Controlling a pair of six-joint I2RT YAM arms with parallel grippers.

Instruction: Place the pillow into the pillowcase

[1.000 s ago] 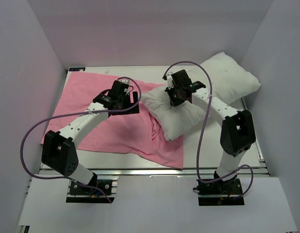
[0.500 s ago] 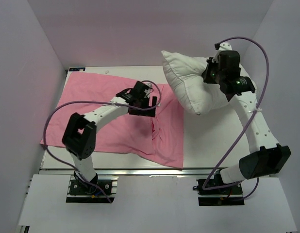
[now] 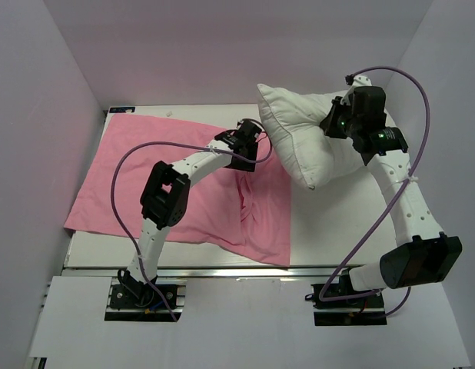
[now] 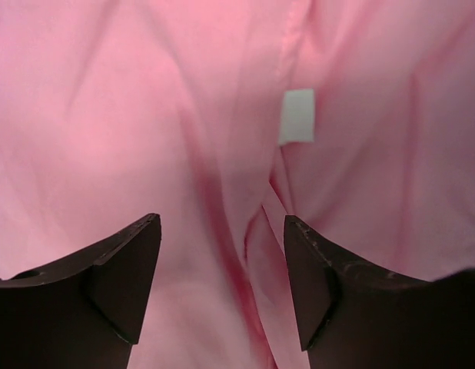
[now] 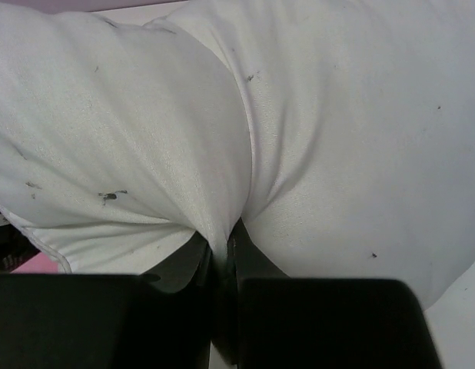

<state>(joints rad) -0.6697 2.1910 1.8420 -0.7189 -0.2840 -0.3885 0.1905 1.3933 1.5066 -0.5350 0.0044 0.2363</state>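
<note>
**Pillow.** The right gripper (image 3: 339, 123) was clamped on a pinched fold of the plump, plain white, rectangular fabric pillow (image 3: 299, 138). In the right wrist view the fold ran down between both fingers, with the pillow's bulk (image 5: 337, 154) swelling to either side. The pillow hung raised over the far right of the white table (image 3: 337, 223), one corner pointing down. Whether that corner touched the surface could not be determined. In my judgement it was held clear so that it could be carried to the mouth of the case without dragging.

**Pillowcase.** The large matte pink fabric pillowcase (image 3: 176, 184) lay spread across the left and middle of the table. Its right-hand part was rucked into folds just beside the hanging pillow.

**Left arm.** The left gripper (image 3: 251, 146) stood over that rucked far-right part of the case. Its jaws were well apart and nothing was held between them. The left wrist view showed pink cloth (image 4: 107, 115) below the gripper (image 4: 222, 223), with a lapped edge running between the fingers and a small white rectangular label (image 4: 297, 116) beside it. Contact between fingertips and cloth could not be confirmed.

**Assessment.** The left gripper appeared placed to take one layer at that edge, probably the opening. The case was not yet opened and the pillow was wholly outside it.
</note>
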